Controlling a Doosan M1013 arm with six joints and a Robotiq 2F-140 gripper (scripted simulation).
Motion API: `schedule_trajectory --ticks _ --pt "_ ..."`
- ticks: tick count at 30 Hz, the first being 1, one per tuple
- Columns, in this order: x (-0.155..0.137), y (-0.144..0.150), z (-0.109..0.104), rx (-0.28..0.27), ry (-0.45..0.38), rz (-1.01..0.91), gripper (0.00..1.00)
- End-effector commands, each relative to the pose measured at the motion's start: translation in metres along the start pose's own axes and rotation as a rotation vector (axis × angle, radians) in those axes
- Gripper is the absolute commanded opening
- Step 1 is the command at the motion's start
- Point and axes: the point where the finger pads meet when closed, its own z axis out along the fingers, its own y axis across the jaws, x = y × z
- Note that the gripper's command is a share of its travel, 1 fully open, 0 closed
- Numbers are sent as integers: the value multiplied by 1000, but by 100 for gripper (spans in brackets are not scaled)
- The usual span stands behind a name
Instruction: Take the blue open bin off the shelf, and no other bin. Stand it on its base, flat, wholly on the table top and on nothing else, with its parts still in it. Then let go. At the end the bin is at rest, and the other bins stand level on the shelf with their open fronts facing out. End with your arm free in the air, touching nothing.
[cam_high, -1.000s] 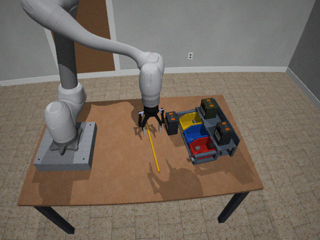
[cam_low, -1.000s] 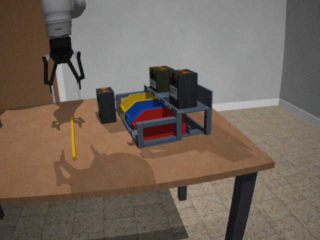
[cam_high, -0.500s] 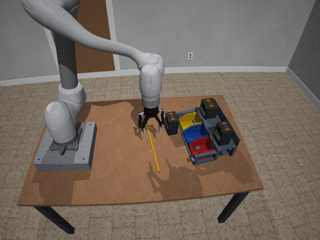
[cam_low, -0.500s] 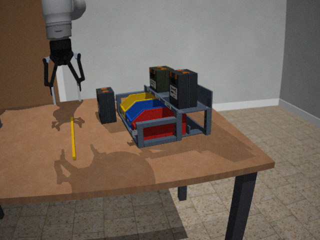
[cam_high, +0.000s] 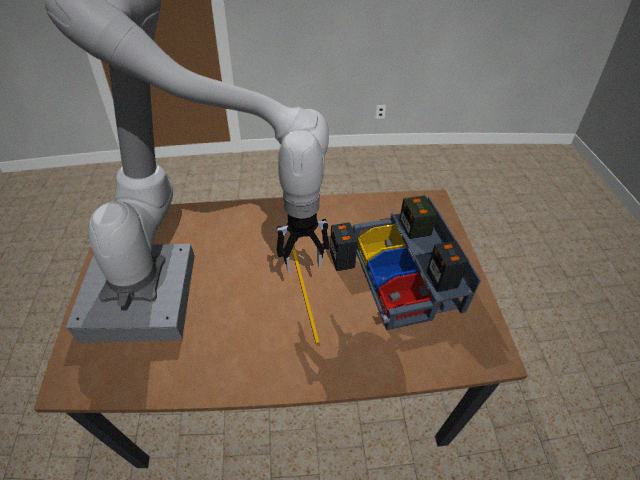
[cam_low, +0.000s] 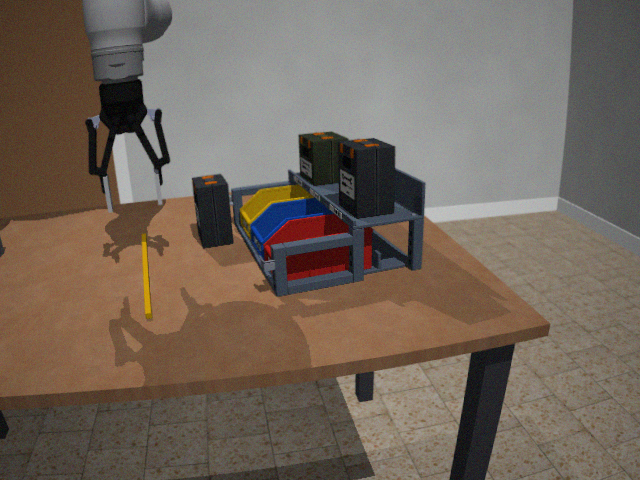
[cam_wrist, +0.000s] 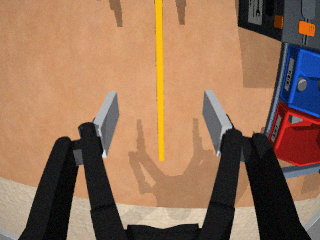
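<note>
The gripper (cam_high: 302, 264) hangs above the table (cam_high: 217, 330) with fingers spread and nothing between them, over the far end of a yellow rod (cam_high: 306, 298). The blue bin (cam_high: 392, 264) sits in the shelf (cam_high: 408, 320), between the yellow bin (cam_high: 381, 240) and red bin (cam_high: 405, 293).

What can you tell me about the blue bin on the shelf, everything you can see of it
The blue bin is an open-topped, plastic-looking tray with a sloped, cut-down front. It sits level in the lower tier of the grey shelf, the middle of three bins in a row, with the yellow bin on one side and the red bin on the other, all close together. The wrist view shows a small grey part inside it. The gripper hangs open over the table, well away from it.
</note>
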Motion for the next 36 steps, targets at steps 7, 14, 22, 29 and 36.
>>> schedule_trajectory --ticks 7,14,22,29,36 --pt "0 0 2 0 0 0 57" --pt "0 0 2 0 0 0 57" --pt "0 50 3 0 0 0 57" --pt "0 50 3 0 0 0 57" --pt "0 70 3 0 0 0 57"
